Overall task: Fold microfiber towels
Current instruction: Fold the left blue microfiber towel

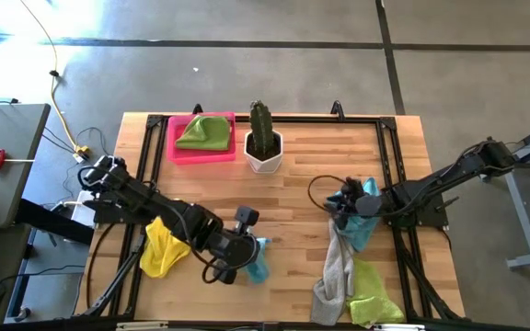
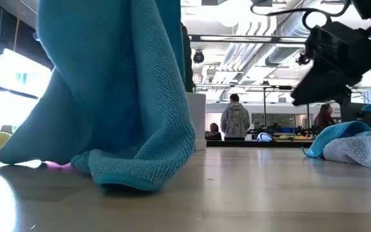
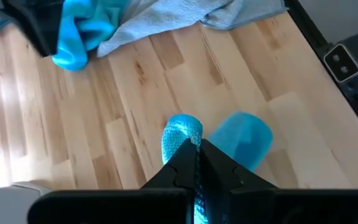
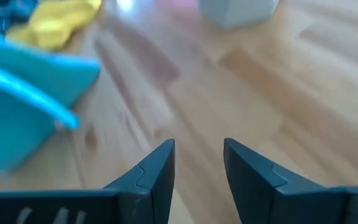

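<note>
My left gripper (image 1: 249, 255) stands over the table's near middle, shut on a light blue towel (image 2: 121, 96) that hangs below it. A yellow towel (image 1: 164, 248) lies under that arm. My right gripper (image 4: 199, 163) is open with nothing between its fingers, above bare wood right of centre (image 1: 339, 207). By its wrist lies a second light blue towel (image 1: 368, 213), bunched over a grey towel (image 1: 337, 271) that runs to the near edge. A lime green towel (image 1: 373, 296) lies beside the grey one. Another lime green towel (image 1: 205, 133) sits in the pink tray (image 1: 175, 149). My left gripper pinches a bunched part of the light blue towel (image 3: 186, 138) between its two fingers, which slant downward. The towel hangs slack below them in loose folds. Its lower end (image 2: 134, 174) rests crumpled on the table.
A cactus in a white pot (image 1: 263, 147) stands at the far middle, next to the pink tray. Bare wood lies between the two arms and in front of the pot. People stand in the room beyond the table's far side (image 2: 235, 119).
</note>
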You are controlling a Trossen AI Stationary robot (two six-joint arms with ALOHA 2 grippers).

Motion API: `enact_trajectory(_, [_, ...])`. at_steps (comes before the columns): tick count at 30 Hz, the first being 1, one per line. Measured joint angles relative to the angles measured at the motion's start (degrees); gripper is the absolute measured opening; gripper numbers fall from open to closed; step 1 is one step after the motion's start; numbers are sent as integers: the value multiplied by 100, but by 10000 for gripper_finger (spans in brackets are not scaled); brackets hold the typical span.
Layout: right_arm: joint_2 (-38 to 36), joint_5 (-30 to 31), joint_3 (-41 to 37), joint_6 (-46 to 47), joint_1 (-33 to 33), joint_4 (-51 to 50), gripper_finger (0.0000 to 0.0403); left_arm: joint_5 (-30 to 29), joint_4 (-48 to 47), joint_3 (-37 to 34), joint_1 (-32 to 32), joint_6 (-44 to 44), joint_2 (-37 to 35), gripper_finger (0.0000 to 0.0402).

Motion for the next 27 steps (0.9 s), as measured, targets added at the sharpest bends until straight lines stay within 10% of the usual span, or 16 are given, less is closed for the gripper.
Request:
enact_trajectory(6, [2,670,0,-144,-52,672,129,0,2,0,26,115,0,1])
enact_trajectory(10, [273,-8,0,-1037,-149,1901,129,-11,4,0,21,116,0,1])
enact_trajectory(19, [2424,-706,26,-2658,-138,5268,129,-66,306,0,19,114,2,1])
enact_trajectory(27, [4210,-1387,830,-3258,-127,5875,129,-69,307,0,19,109,2,1])
